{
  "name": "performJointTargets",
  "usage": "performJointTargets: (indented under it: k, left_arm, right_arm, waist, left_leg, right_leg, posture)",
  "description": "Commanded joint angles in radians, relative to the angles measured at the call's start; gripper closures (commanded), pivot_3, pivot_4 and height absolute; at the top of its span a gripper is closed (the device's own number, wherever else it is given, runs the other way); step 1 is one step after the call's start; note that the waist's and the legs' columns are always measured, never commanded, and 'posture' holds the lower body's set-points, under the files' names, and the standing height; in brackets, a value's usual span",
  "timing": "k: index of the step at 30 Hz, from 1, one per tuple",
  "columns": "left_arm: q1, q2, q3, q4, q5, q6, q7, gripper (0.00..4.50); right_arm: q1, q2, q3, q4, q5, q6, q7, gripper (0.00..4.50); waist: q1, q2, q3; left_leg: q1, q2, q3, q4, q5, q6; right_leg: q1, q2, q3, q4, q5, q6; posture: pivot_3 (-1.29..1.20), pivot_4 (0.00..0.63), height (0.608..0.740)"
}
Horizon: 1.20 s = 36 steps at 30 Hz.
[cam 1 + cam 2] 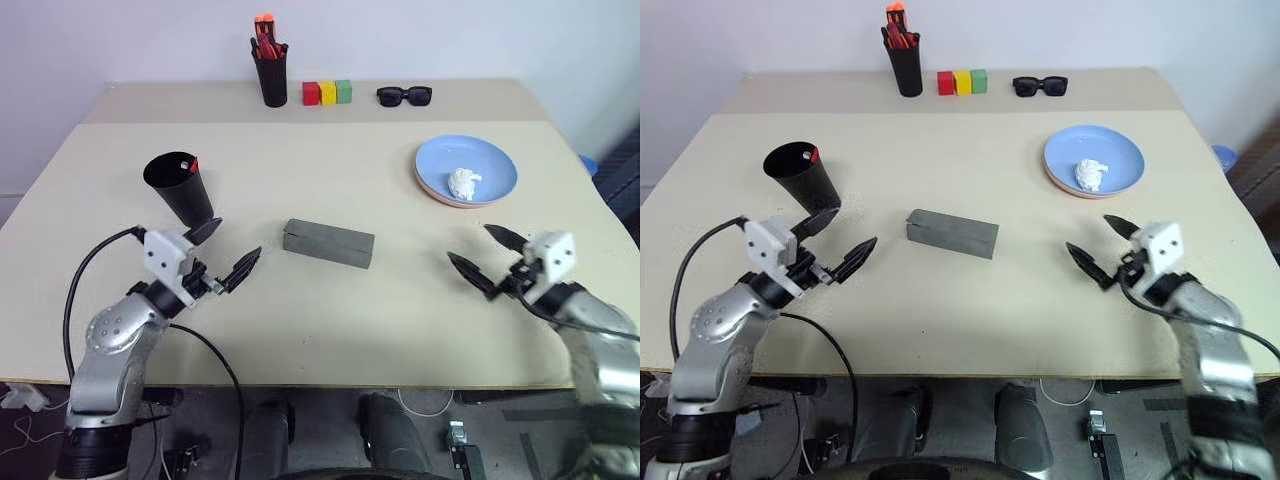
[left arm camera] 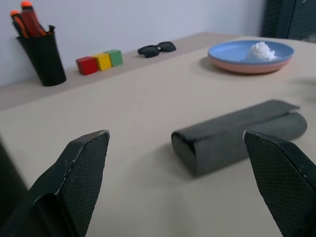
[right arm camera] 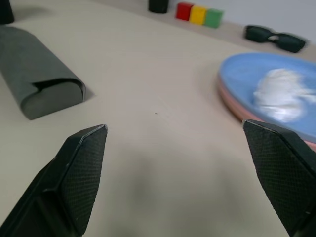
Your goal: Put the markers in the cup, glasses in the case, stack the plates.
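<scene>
Widely spread and empty, both sets of fingers are held low over the tabletop: left gripper by the cup, where a marker is seen; right gripper near the stacked plates. The shut case lies between them.

at the desk's far edge stood a black pen holder of orange-red pens, three coloured blocks, and black sunglasses.
</scene>
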Motion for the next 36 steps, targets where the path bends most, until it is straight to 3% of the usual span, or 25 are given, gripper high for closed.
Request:
performJointTargets:
  k: [1, 5, 13, 36]
  left_arm:
    - [0.043, 0.021, 0.036, -0.012, -0.002, -0.059, -0.031, 0.0]
    - [0.196, 0.072, 0.12, -0.008, -0.085, -0.062, -0.135, 0.0]
    - [0.258, 0.089, 0.144, -0.041, -0.134, -0.043, -0.164, 0.0]
    - [0.227, 0.074, 0.063, -0.063, -0.101, 0.002, -0.125, 0.0]
  right_arm:
    - [0.086, -0.011, -0.055, -0.102, 0.042, 0.021, 0.02, 0.03]
    - [0.286, 0.003, -0.132, -0.167, 0.092, 0.028, 0.072, 0.03]
    - [0.416, 0.032, -0.231, -0.135, 0.134, -0.001, 0.108, 0.03]
    - [0.357, -0.022, -0.289, -0.177, 0.137, 0.05, 0.075, 0.03]
  waist:
    - [0.001, -0.002, 0.0]
    - [0.005, -0.002, -0.001]
    - [0.008, -0.003, -0.002]
    - [0.01, -0.003, -0.002]
  left_leg:
    - [0.0, 0.0, 0.0, 0.001, 0.0, 0.0]
    - [-0.003, 0.0, 0.0, 0.002, -0.002, 0.002]
    - [-0.004, 0.001, 0.001, 0.007, -0.003, 0.003]
    - [-0.005, 0.0, 0.002, 0.004, -0.004, 0.005]
  right_leg:
    - [0.001, 0.0, 0.0, 0.0, 0.0, 0.0]
    - [0.0, 0.0, 0.0, -0.002, -0.001, 0.0]
    - [0.001, 0.0, 0.001, -0.004, -0.002, 0.002]
    - [0.001, 0.0, 0.001, -0.01, 0.0, -0.002]
  posture:
    - [0.0, 0.15, 0.74]
    - [0.0, 0.15, 0.74]
    - [0.0, 0.15, 0.74]
    - [0.0, 0.15, 0.74]
